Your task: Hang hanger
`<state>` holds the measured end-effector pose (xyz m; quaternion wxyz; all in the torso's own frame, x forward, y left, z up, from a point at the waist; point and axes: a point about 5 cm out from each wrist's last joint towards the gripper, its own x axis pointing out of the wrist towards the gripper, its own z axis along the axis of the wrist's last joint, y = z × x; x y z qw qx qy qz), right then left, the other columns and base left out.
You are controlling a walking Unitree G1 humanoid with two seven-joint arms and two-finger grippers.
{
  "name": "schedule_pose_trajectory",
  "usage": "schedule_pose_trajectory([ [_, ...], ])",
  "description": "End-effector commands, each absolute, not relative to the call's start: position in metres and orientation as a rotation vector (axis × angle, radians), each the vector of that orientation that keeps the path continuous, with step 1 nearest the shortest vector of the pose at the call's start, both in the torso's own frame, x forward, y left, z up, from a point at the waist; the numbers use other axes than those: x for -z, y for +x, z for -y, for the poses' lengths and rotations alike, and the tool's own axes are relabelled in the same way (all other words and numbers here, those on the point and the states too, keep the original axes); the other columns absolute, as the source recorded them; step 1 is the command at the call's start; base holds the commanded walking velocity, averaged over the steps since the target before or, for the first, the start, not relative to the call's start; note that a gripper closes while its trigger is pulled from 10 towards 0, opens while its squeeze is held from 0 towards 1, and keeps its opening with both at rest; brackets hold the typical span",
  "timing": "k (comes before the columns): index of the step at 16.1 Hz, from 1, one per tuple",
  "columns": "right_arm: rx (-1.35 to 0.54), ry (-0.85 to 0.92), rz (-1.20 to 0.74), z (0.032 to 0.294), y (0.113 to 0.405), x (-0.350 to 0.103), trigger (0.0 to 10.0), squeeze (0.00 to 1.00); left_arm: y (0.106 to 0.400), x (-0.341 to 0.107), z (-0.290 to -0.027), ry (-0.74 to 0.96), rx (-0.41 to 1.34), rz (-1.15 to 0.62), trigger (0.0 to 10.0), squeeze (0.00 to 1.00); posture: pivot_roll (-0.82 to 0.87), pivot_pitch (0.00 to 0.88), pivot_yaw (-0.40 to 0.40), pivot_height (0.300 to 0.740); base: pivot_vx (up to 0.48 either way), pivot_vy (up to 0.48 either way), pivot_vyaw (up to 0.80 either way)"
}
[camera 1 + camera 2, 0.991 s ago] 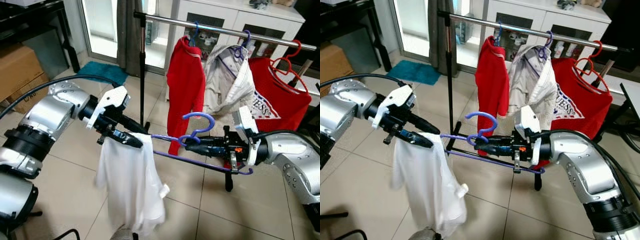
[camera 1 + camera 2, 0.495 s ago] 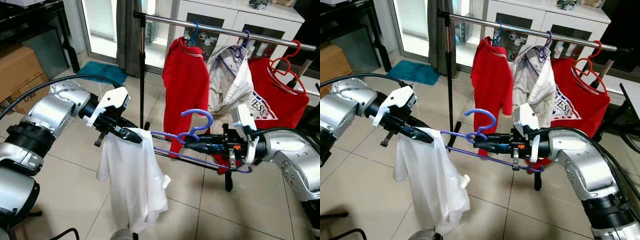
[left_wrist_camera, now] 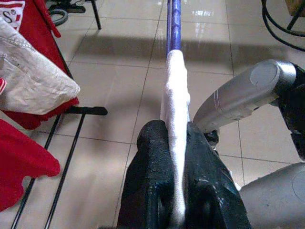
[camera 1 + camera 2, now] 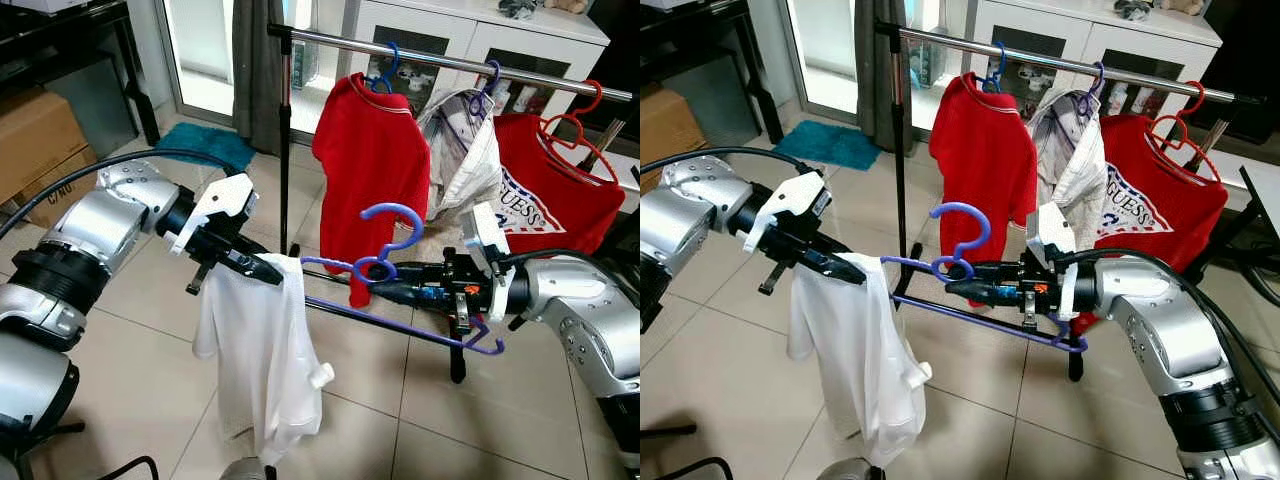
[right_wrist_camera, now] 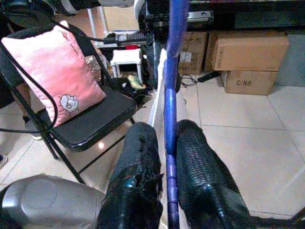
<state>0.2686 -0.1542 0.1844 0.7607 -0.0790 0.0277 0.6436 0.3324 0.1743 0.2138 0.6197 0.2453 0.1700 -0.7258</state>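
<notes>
A purple plastic hanger (image 4: 395, 262) is held level between my two arms, its hook pointing up. My right gripper (image 4: 388, 272) is shut on the hanger just below the hook; its black fingers (image 5: 195, 176) clamp the purple bar. A white shirt (image 4: 262, 360) hangs from the hanger's left end. My left gripper (image 4: 268, 270) is shut on that shoulder, with white cloth pinched between its pads (image 3: 152, 162). Behind stands a metal clothes rail (image 4: 450, 62) carrying a red shirt (image 4: 368, 170), a white garment (image 4: 470, 160) and a second red shirt (image 4: 545, 200).
The rail's black upright (image 4: 285, 140) and foot (image 4: 458, 365) stand on a tiled floor. Cardboard boxes (image 4: 35, 140) sit at the far left, a teal mat (image 4: 205, 145) by the glass door. A folding chair with a pink cushion (image 5: 57, 71) appears in the right wrist view.
The hanger has tilted so its hook stands higher and its right end has dropped. The white shirt has swung slightly, and the left red shirt on the rail has turned to show more of its width.
</notes>
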Motion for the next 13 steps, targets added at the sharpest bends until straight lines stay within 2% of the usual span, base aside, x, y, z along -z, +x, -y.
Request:
schedule_pose_trajectory([
  [1,-1.379,-0.162,-0.015,0.157,0.271,-0.195,10.0,1.0,0.335,-0.22,-0.171,0.579,1.668,-0.369,0.0,0.0,-0.01,0.0,-0.025,0.74,0.0,0.0,0.0],
  [3,-1.348,-0.163,-0.002,0.16,0.273,-0.196,10.0,1.0,0.336,-0.217,-0.175,0.573,1.65,-0.388,0.0,0.0,-0.01,0.0,-0.024,0.74,0.0,0.0,0.0],
  [4,-1.212,-0.164,0.047,0.172,0.282,-0.201,10.0,1.0,0.342,-0.208,-0.19,0.604,1.543,-0.433,0.0,0.0,-0.01,0.0,-0.023,0.74,0.0,0.0,0.0],
  [5,-1.162,-0.159,0.063,0.175,0.286,-0.202,10.0,1.0,0.344,-0.205,-0.195,0.614,1.498,-0.447,0.0,0.0,-0.01,0.0,-0.023,0.74,0.0,0.0,0.0],
  [7,-0.939,-0.084,0.147,0.196,0.299,-0.213,10.0,1.0,0.35,-0.2,-0.212,0.604,1.349,-0.445,0.0,0.0,-0.01,0.0,-0.023,0.74,0.0,0.0,0.0],
  [9,-0.868,-0.01,0.18,0.206,0.298,-0.216,10.0,1.0,0.351,-0.2,-0.219,0.593,1.283,-0.422,0.0,0.0,-0.01,0.0,-0.023,0.74,0.0,0.0,0.0],
  [13,-1.136,-0.034,0.078,0.184,0.263,-0.196,10.0,1.0,0.357,-0.218,-0.216,0.503,1.28,-0.284,0.0,0.0,-0.01,0.0,-0.019,0.74,0.0,0.0,0.0],
])
